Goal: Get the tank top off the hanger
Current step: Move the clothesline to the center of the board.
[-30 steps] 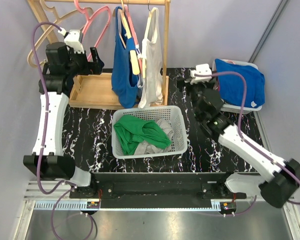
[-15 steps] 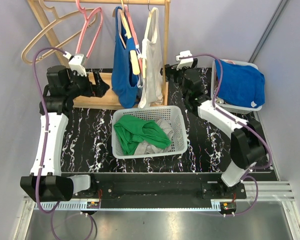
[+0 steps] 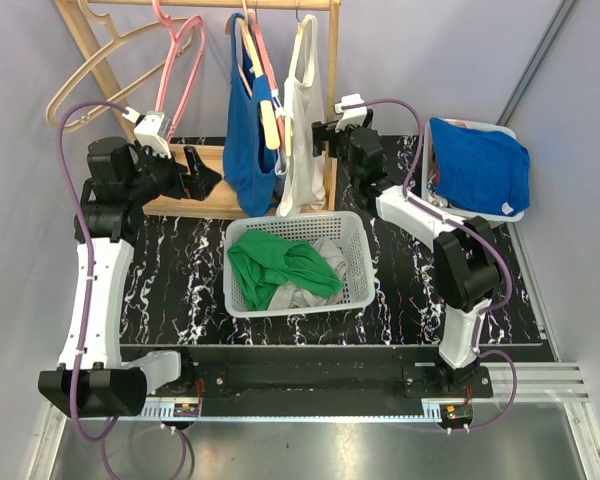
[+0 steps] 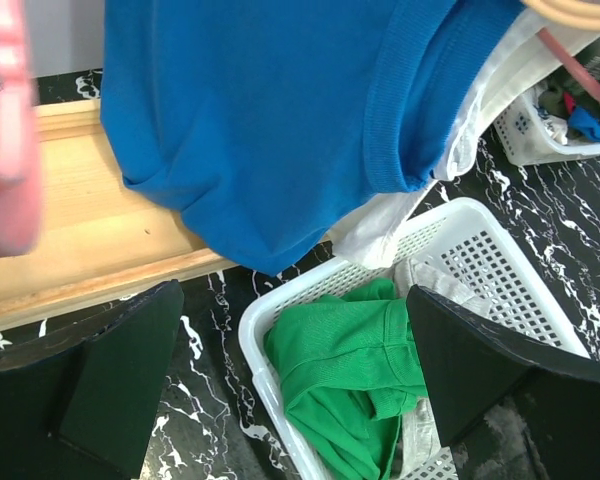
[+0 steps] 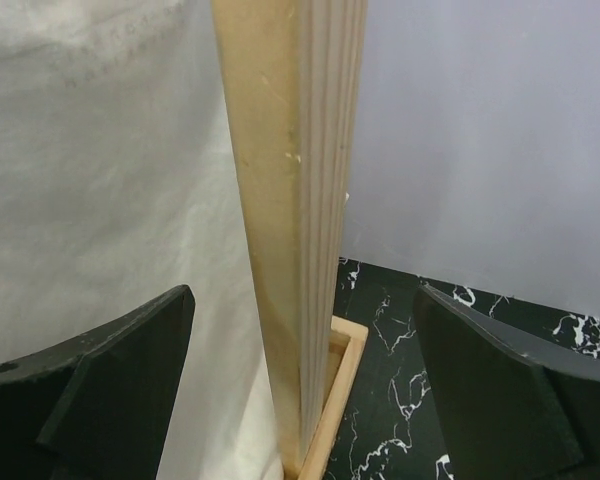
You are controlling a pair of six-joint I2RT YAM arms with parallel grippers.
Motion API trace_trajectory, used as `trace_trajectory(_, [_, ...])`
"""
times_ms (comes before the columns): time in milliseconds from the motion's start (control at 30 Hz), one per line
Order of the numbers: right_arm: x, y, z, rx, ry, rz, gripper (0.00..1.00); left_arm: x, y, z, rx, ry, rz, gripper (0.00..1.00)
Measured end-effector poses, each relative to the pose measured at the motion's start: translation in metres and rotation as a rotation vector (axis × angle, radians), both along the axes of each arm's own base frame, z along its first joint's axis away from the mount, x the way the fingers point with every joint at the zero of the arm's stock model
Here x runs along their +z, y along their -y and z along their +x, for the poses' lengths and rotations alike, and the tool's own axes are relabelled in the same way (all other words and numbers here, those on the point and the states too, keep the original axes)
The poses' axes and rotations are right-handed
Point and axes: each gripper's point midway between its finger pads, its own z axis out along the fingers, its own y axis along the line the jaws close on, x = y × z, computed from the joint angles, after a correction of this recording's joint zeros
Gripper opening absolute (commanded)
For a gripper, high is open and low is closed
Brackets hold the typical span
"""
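Claws swung inward over last second: left claw (image 3: 202,171) open, empty, blue tank top (image 4: 260,130) just ahead; right claw (image 3: 320,137) open, empty, facing rack post (image 5: 290,200). Approach only, no grasp yet.

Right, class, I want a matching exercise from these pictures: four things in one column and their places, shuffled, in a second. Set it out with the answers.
Things
1. blue tank top
2. white tank top
3. green garment
4. blue cloth

Places
A. lying in the white basket
B. hanging to the left of the other top
C. draped over the bin at the table's right side
D. hanging right beside the right post of the rack

Pairs: 1-B, 2-D, 3-A, 4-C
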Motion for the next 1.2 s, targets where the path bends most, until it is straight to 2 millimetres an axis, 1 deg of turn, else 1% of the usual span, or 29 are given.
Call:
trace_trajectory(100, [-0.002,-0.004,0.010,-0.008,0.003,0.002,0.93,0.001,0.001,-0.001,-0.003,0.004,-0.006,0.99])
trace_trajectory(200, [-0.008,-0.006,0.020,-0.025,0.003,0.000,0.75,0.002,0.001,-0.003,-0.004,0.009,-0.008,0.99])
trace_trajectory(233, [-0.011,-0.005,0.022,-0.037,-0.001,-0.001,0.64,0.002,0.001,-0.004,-0.004,0.010,-0.007,0.99])
trace_trajectory(300, [-0.017,-0.002,0.025,-0.062,-0.007,-0.004,0.55,0.003,0.001,-0.005,-0.004,0.013,-0.007,0.99])
trace_trajectory(333, [-0.018,0.000,0.026,-0.075,-0.009,-0.001,0.51,0.003,0.002,-0.005,-0.005,0.013,-0.008,0.99])
trace_trajectory(367, [-0.019,0.002,0.026,-0.084,-0.009,0.002,0.44,0.004,0.002,-0.005,-0.006,0.014,-0.009,0.99])
trace_trajectory(467, [-0.024,-0.002,0.020,-0.070,0.005,0.016,0.33,0.003,0.003,-0.005,-0.014,0.008,-0.015,0.98])
trace_trajectory(500, [-0.029,-0.002,0.015,-0.067,0.002,0.012,0.32,0.003,0.004,-0.005,-0.021,0.006,-0.019,0.97])
trace_trajectory(533, [-0.031,-0.001,0.012,-0.065,0.005,0.012,0.31,0.003,0.006,-0.005,-0.027,0.003,-0.024,0.97])
trace_trajectory(633, [-0.031,0.008,0.002,-0.070,0.012,0.013,0.32,0.001,0.011,-0.001,-0.053,-0.015,-0.048,0.98])
trace_trajectory(733, [-0.031,0.029,-0.008,-0.081,0.010,0.017,0.34,-0.002,0.021,0.000,-0.107,-0.046,-0.096,0.97])
trace_trajectory(833, [-0.031,0.058,-0.014,-0.110,0.005,0.028,0.33,-0.006,0.033,0.001,-0.155,-0.079,-0.131,0.96])
trace_trajectory(900, [-0.030,0.084,-0.017,-0.141,0.000,0.037,0.33,-0.010,0.043,0.000,-0.187,-0.097,-0.139,0.95])
trace_trajectory(1000, [-0.030,0.117,-0.017,-0.193,-0.004,0.048,0.36,-0.011,0.057,-0.005,-0.228,-0.107,-0.144,0.95])
trace_trajectory(1033, [-0.029,0.125,-0.016,-0.208,-0.006,0.053,0.46,-0.009,0.062,-0.006,-0.244,-0.105,-0.143,0.95])
trace_trajectory(1100, [-0.028,0.139,-0.015,-0.234,-0.012,0.076,0.58,-0.004,0.070,-0.009,-0.268,-0.094,-0.141,0.95])
trace_trajectory(1133, [-0.026,0.145,-0.014,-0.244,-0.010,0.084,0.71,-0.001,0.075,-0.010,-0.284,-0.088,-0.139,0.95])
trace_trajectory(1200, [-0.022,0.154,-0.014,-0.264,-0.008,0.103,0.80,0.010,0.089,-0.013,-0.327,-0.066,-0.136,0.94])
